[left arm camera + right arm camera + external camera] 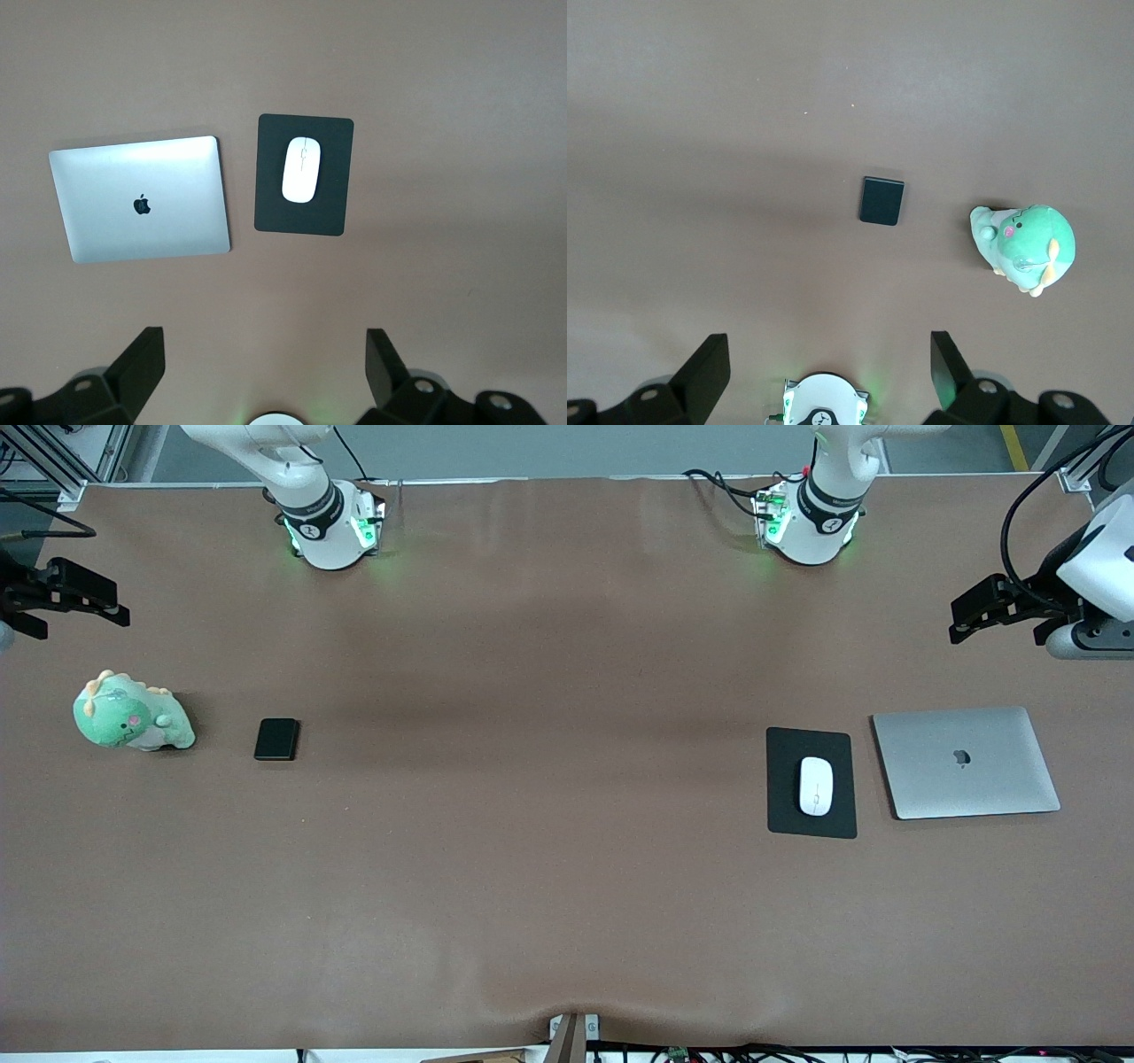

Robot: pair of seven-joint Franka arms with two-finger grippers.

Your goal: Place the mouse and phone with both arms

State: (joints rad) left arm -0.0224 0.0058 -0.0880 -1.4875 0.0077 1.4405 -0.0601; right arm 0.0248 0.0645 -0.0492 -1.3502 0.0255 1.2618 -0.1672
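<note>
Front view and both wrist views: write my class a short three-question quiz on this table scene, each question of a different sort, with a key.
1. True or false: the mouse lies on the mouse pad.
2. Which thing lies beside the phone, toward the right arm's end of the table? A) the laptop B) the plush dinosaur C) a cup
3. Fill in: the fingers of the left gripper and the right gripper are ____.

Key
1. True; it sits within the pad's edges.
2. B; the laptop lies beside the mouse pad, at the left arm's end.
3. Open; each gripper is up over bare table and holds nothing.
</note>
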